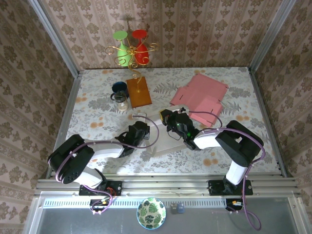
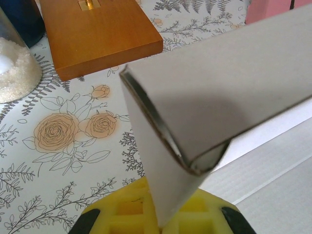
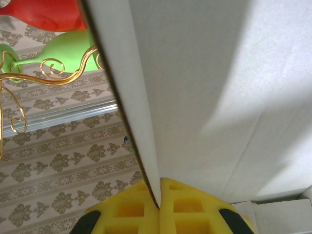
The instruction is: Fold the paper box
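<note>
Paper box (image 1: 163, 142): smooth white card, creased; left hand (image 2: 161, 217), right hand (image 3: 159, 202) each clamped on it.

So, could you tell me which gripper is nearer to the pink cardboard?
Right. The right gripper sits just left of the pink cardboard; the left gripper is farther left, across the white box both grip.

Top view bright, even, sharp; goblet stand (image 1: 131, 48) throws a faint shadow up the wall at 12 o'clock. Wrist views: paper box (image 2: 219, 83) close, soft-focus, grey shading mid-panel; right wrist brighter toward 1 o'clock.
</note>
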`<state>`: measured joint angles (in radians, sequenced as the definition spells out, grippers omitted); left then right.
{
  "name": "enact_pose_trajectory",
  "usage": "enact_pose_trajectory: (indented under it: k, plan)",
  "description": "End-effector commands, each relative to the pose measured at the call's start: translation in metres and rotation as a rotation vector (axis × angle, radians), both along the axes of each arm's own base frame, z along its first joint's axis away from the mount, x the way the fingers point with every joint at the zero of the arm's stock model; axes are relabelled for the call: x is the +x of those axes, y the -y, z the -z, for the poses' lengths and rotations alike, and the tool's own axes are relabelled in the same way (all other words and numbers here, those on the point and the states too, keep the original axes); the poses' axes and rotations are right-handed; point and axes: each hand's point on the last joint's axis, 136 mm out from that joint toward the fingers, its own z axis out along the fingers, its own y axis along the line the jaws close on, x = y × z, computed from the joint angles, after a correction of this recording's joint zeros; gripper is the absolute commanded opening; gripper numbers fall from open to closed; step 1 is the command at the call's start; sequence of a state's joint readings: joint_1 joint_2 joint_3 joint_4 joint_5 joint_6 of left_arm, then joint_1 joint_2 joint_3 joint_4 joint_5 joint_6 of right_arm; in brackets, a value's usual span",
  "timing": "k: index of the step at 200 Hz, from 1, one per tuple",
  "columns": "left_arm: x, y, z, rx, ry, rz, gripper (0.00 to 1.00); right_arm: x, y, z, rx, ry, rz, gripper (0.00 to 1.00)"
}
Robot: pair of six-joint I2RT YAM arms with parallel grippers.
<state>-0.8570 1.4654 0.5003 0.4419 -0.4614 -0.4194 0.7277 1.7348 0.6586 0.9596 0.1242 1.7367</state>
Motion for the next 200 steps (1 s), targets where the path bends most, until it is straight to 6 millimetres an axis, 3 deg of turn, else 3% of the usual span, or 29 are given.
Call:
enact_pose_trajectory:
  k: [1,21,44,113,163,200]
  plan:
    - [0.003,0.026,-0.017,-0.069,0.035,0.067,0.00,-0.028,-0.018,0.039,-0.084,-0.151,-0.099,0.00]
    - [0.002,0.027,-0.015,-0.068,0.036,0.075,0.00,-0.026,-0.017,0.036,-0.083,-0.155,-0.088,0.00]
    - [0.003,0.026,-0.013,-0.085,0.037,0.086,0.11,-0.025,-0.017,0.033,-0.084,-0.162,-0.082,0.00]
    - [0.011,0.027,-0.017,-0.145,0.046,0.191,0.23,-0.029,-0.016,0.039,-0.107,-0.199,-0.091,0.00]
    - [0.008,0.025,-0.020,-0.109,0.058,0.228,0.19,-0.030,-0.011,0.045,-0.133,-0.226,-0.077,0.00]
    - [0.007,0.027,-0.023,-0.087,0.069,0.260,0.00,-0.031,-0.009,0.046,-0.140,-0.238,-0.075,0.00]
